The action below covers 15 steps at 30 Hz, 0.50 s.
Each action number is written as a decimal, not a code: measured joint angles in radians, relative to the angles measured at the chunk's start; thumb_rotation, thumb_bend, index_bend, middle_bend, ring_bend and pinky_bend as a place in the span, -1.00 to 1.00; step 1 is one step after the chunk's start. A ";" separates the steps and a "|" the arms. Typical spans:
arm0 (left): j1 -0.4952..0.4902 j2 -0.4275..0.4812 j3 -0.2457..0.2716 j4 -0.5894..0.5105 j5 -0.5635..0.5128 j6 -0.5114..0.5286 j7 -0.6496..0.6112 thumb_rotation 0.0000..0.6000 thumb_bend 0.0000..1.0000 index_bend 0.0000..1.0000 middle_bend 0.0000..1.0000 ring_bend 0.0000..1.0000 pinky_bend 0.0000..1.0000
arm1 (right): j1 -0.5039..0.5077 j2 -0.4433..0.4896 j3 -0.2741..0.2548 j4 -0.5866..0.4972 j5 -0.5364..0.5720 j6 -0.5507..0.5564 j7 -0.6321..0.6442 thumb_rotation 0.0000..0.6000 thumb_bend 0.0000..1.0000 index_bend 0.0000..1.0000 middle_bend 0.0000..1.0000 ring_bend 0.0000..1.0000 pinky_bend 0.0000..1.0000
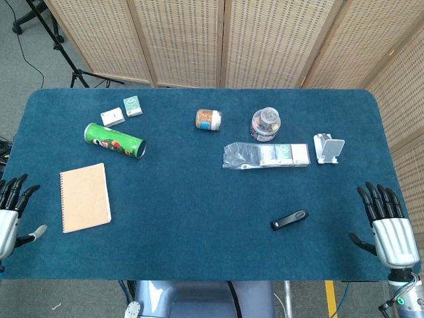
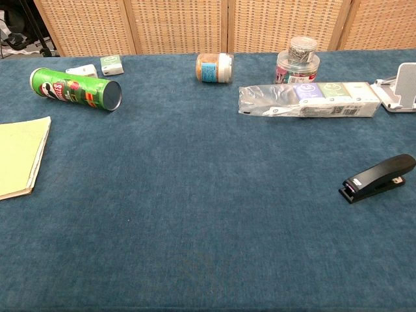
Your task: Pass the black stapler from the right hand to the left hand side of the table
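Observation:
The black stapler (image 1: 289, 219) lies flat on the blue table (image 1: 199, 199), in its near right part; the chest view shows the stapler (image 2: 378, 178) at the right edge. My right hand (image 1: 386, 221) hovers at the table's right front corner, fingers spread, holding nothing, a good hand's width to the right of the stapler. At the left front corner my left hand (image 1: 12, 212) is also spread and empty, far from the stapler. Neither hand appears in the chest view.
A tan notebook (image 1: 85, 197) lies at the near left. A green chip can (image 1: 114, 141) lies on its side, with two small boxes (image 1: 122, 111) behind it. Further right are a small jar (image 1: 208, 120), a clear container (image 1: 265, 124), a plastic-wrapped pack (image 1: 266, 156) and a white stand (image 1: 328, 148).

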 measured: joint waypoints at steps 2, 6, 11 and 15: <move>0.000 0.008 0.001 -0.012 -0.006 -0.004 0.007 1.00 -1.00 -1.00 -1.00 -1.00 -1.00 | 0.002 0.000 -0.005 0.001 -0.006 -0.006 0.003 1.00 -1.00 -0.99 -1.00 -1.00 -1.00; 0.006 0.013 0.002 -0.025 -0.006 0.006 0.012 1.00 -1.00 -1.00 -1.00 -1.00 -1.00 | 0.011 0.002 -0.020 -0.001 -0.015 -0.034 0.019 1.00 -1.00 -0.99 -1.00 -1.00 -1.00; 0.010 0.016 0.006 -0.031 -0.001 0.009 0.012 1.00 -1.00 -1.00 -1.00 -1.00 -1.00 | 0.062 -0.005 -0.053 0.017 -0.080 -0.107 0.052 1.00 -1.00 -0.99 -1.00 -1.00 -1.00; 0.004 0.018 0.010 -0.038 -0.003 -0.013 0.022 1.00 -1.00 -1.00 -1.00 -1.00 -1.00 | 0.141 -0.019 -0.074 0.034 -0.133 -0.217 0.083 1.00 -1.00 -0.99 -1.00 -1.00 -1.00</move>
